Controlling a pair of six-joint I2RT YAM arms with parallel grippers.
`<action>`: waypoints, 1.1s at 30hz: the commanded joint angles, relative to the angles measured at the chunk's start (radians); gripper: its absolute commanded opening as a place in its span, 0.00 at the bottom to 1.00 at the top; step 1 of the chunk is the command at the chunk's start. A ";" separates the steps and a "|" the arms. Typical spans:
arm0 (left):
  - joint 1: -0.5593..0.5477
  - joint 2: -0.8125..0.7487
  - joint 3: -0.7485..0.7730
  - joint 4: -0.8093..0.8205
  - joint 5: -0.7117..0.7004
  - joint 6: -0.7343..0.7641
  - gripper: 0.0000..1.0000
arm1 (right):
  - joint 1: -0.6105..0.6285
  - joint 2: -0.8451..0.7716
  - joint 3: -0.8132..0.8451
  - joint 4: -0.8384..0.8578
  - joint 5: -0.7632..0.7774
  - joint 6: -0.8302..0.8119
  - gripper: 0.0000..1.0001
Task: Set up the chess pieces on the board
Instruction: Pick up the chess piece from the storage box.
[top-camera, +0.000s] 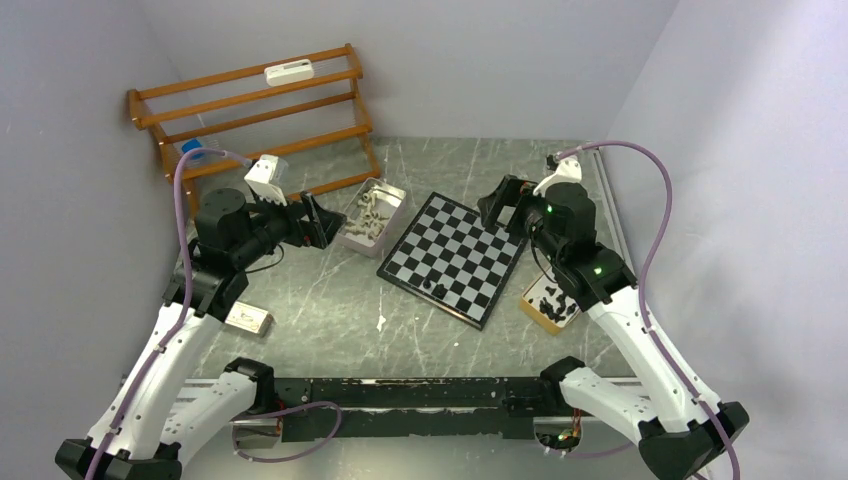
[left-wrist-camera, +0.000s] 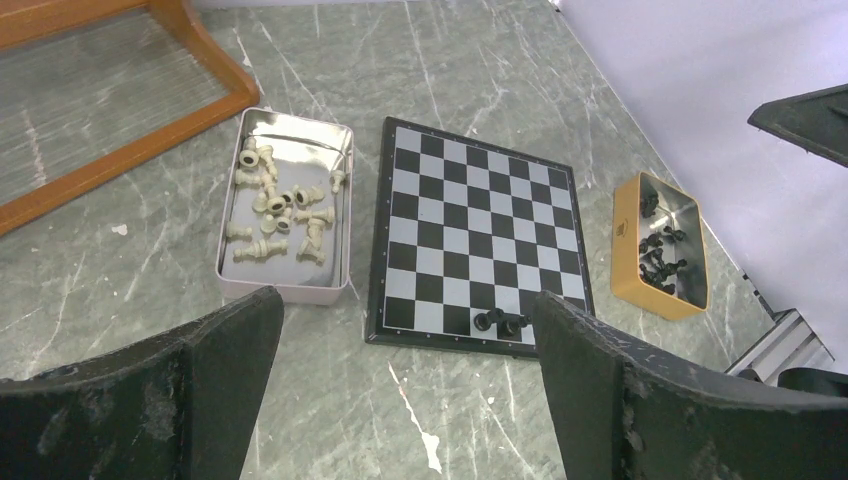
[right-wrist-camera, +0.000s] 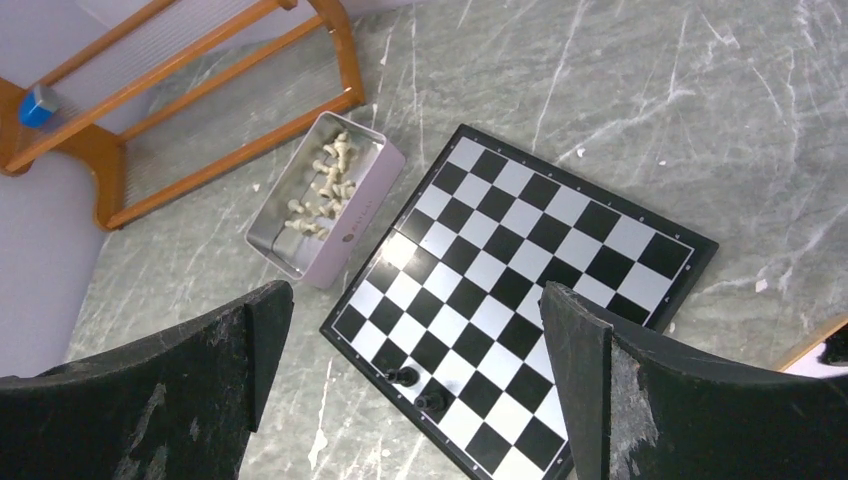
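The chessboard lies tilted at the table's middle. Two black chess pieces stand side by side at its near edge; they also show in the left wrist view and in the right wrist view. Several cream-white pieces lie in a pale tin left of the board. More black pieces lie in a yellow tray at the board's right. My left gripper hovers open and empty left of the tin. My right gripper hovers open and empty over the board's far right corner.
A wooden slatted rack stands at the back left with a white device on top and a blue object at its left end. A small flat box lies by the left arm. Walls close in on the left, back and right.
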 joint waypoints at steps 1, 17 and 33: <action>-0.004 -0.011 0.010 0.002 -0.010 -0.005 0.99 | 0.004 0.013 0.019 -0.024 0.028 0.006 1.00; -0.004 0.058 -0.088 0.056 -0.013 0.035 1.00 | 0.002 0.083 -0.002 -0.121 0.148 0.038 1.00; -0.052 0.093 -0.125 0.039 0.002 0.078 1.00 | -0.301 0.176 -0.014 -0.335 0.233 0.080 0.43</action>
